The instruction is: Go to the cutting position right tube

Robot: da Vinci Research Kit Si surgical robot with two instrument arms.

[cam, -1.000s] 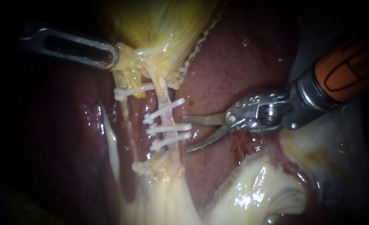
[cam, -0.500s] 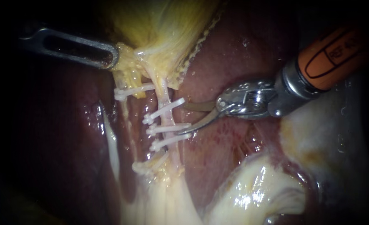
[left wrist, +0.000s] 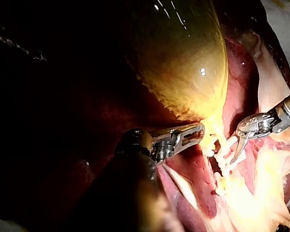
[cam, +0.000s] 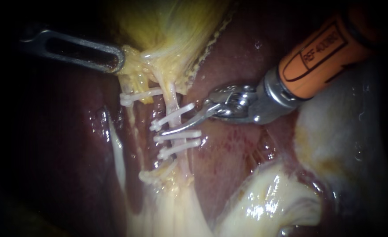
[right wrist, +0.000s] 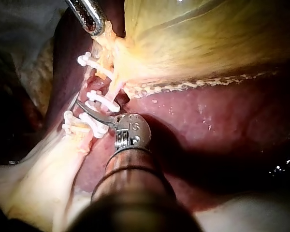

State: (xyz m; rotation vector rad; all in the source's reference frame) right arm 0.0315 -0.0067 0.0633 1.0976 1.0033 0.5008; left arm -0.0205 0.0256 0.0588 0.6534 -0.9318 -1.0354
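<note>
Your right instrument (cam: 171, 126) is coming in from the upper right of the endoscope view. Its blades are parting narrowly at the root, one lying across the front of the right tube (cam: 172, 102), the other's tip hiding behind it. That front blade is sitting between the top clip (cam: 177, 114) and the second clip (cam: 179, 134) on the right tube, just left of the liver (cam: 233, 66). Your left instrument (cam: 115, 59) is gripping the yellow neck of the gallbladder (cam: 167, 26), its jaws closed on that tissue.

From the left wrist view, your left instrument (left wrist: 195, 131) is pinching the gallbladder (left wrist: 183, 58) at its narrow end, and your right instrument (left wrist: 237, 151) is hooking a blade down among the clips (left wrist: 224, 150) just beside it.

From the right wrist view, your right instrument (right wrist: 89, 110) is laying its dark blade across the right tube (right wrist: 117, 87) between two clips. Your left instrument (right wrist: 94, 19) is holding tissue well ahead of it.
</note>
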